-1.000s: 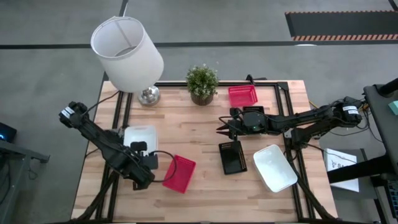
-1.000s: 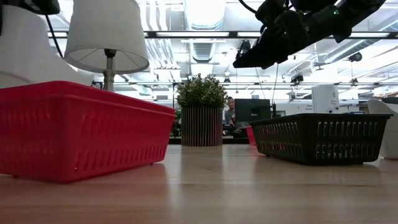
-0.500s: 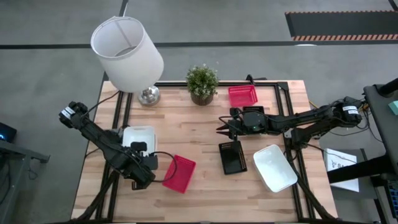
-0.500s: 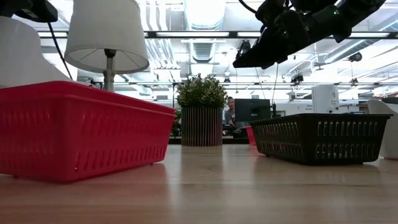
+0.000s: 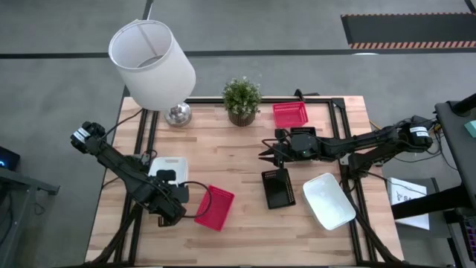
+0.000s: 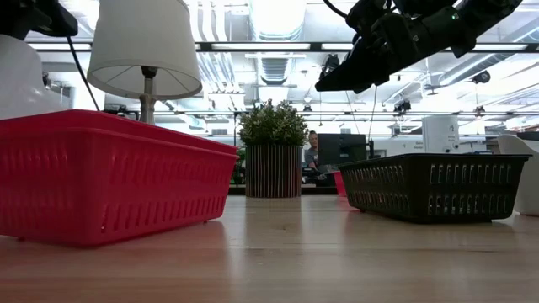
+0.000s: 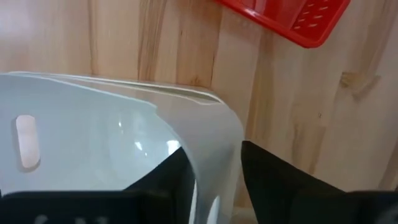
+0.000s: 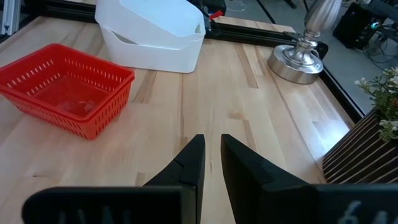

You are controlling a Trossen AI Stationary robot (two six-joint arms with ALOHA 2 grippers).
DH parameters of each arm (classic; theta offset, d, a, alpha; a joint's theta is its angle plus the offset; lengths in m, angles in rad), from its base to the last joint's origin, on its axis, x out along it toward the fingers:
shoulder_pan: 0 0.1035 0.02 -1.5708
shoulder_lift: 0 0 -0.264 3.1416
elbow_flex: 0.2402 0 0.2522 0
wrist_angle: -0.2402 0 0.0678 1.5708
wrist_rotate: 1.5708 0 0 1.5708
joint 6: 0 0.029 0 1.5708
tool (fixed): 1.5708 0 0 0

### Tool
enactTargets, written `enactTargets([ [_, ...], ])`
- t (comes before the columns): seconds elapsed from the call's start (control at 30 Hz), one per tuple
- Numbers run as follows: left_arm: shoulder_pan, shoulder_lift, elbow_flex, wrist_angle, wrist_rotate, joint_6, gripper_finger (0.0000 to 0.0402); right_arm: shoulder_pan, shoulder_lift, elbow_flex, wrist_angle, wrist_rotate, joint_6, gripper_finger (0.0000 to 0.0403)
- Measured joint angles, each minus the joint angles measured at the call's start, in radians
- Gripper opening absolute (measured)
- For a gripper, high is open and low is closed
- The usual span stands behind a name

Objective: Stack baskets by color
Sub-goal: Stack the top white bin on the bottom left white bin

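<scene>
Two white baskets lie nested at the table's left, the upper one (image 8: 155,15) sitting askew in the lower one (image 8: 155,53). My left gripper (image 5: 165,177) points down over them, open, one finger inside the upper basket's wall (image 7: 217,155) and one outside. A red basket (image 5: 214,207) lies just to their right. A black basket (image 5: 278,187), a third white basket (image 5: 328,199) and a second red basket (image 5: 290,114) rest on the right half. My right gripper (image 5: 264,155) hovers above the table's middle, its fingers a narrow gap apart with nothing between them. My left gripper straddles the upper white basket's end wall (image 7: 211,130) from above, one finger (image 7: 168,180) inside and one (image 7: 273,186) outside. I cannot tell whether either finger touches the wall. The basket rests in the white basket below it.
A table lamp (image 5: 152,63) with a big white shade stands at the far left, and a small potted plant (image 5: 242,100) at the far middle. Bare wood lies between the two groups of baskets and along the near edge.
The white basket under my left gripper has sunk: in the low view its top stands clearly lower than a second ago, and from above it looks smaller, settled into the white basket beneath. My right arm has kept still.
</scene>
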Motion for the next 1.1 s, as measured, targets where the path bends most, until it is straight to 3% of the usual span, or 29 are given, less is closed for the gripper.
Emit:
enactTargets([
  [0.53,-0.001,-0.02,0.12,-0.137,0.06,-0.001,0.012,0.0,0.0,0.0,0.002,0.0,0.006,0.0043],
  [0.93,0.0,-0.05,0.024,-0.125,0.053,0.001,0.0045,0.0,0.0,0.0,0.001,0.0,0.019,0.0043],
  [1.1,0.0,-0.043,0.018,-0.125,0.006,-0.001,0.0006,0.0,0.0,0.0,0.001,0.0,0.021,0.0043],
])
